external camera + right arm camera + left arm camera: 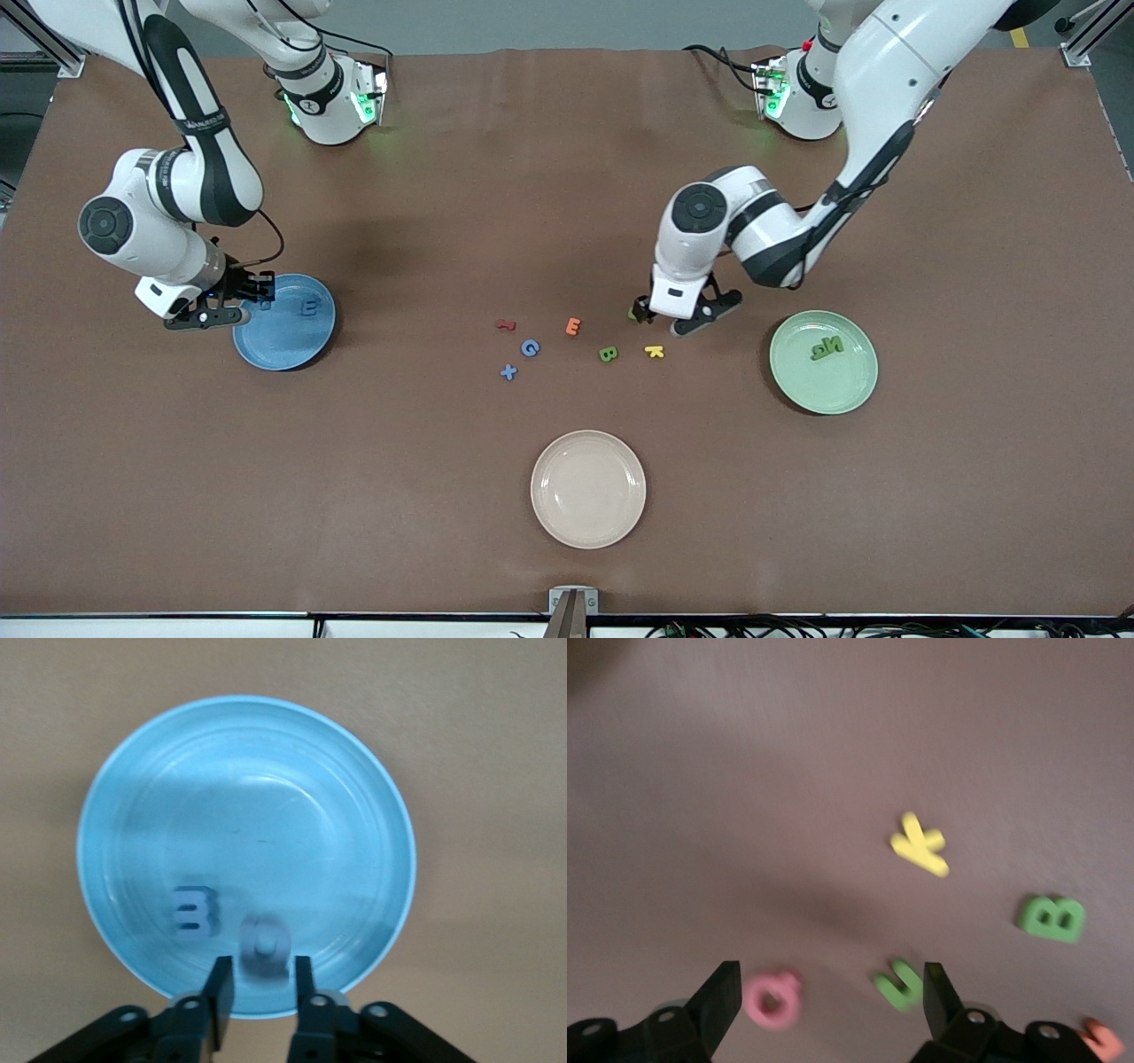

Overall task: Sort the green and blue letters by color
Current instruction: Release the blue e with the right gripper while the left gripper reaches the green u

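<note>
Left wrist view alone shows a pink letter (772, 998) between the left hand's (831, 1001) spread fingers.

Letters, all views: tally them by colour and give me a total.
Blue letters: 4
Green letters: 4
Red letter: 1
Orange letter: 1
Yellow letter K: 1
Pink letter: 1
Total: 12
</note>
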`<state>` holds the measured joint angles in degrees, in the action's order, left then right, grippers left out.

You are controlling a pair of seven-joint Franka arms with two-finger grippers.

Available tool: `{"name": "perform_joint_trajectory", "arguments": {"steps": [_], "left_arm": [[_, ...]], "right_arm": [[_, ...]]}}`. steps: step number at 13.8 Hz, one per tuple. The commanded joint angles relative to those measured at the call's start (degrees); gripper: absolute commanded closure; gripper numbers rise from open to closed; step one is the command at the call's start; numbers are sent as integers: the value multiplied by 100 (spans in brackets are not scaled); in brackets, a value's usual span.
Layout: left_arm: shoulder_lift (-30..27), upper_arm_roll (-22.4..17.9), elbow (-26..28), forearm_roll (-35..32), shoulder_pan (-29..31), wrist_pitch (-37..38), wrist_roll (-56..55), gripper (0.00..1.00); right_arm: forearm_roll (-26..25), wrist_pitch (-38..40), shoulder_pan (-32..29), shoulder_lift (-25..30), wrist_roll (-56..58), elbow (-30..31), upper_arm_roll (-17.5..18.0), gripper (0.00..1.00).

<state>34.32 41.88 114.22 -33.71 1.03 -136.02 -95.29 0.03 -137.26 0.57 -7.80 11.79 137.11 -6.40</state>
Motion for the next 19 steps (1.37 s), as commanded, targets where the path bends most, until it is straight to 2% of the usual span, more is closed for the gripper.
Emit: {"name": "perform_joint_trajectory", "arguments": {"steps": [1, 4, 6, 11, 15, 17, 18, 19], "left_arm": [[347, -249, -531, -83, -471, 14, -1286, 11], [515, -591, -682, -162, -910, 14, -1754, 16], [541, -759, -682, -188, -1051, 14, -2045, 18], [638, -777, -682, -311, -1052, -4, -2345, 21], [725, -786, -691, -408, -1052, -126, -2389, 25], [734, -830, -682, -505, -1052, -144, -2397, 32], [769, -830, -682, -505, -1052, -144, -2389, 44], [778, -830, -682, -505, -1052, -144, -2389, 63]], "right_arm": [[23, -73, -145, 85, 61, 141, 130, 0], [67, -11, -40, 103, -70, 132, 157, 0], [146, -11, 292, 103, -569, 124, 157, 0], [533, -37, 1785, 68, -2685, -201, 157, 0], [560, -73, 2902, -441, -4855, -903, 157, 0], [560, -90, 3299, -950, -5972, -1473, 148, 0], [560, -82, 3413, -1161, -6317, -1728, 157, 0], [551, -64, 3562, -1389, -6616, -2036, 148, 0]]}}
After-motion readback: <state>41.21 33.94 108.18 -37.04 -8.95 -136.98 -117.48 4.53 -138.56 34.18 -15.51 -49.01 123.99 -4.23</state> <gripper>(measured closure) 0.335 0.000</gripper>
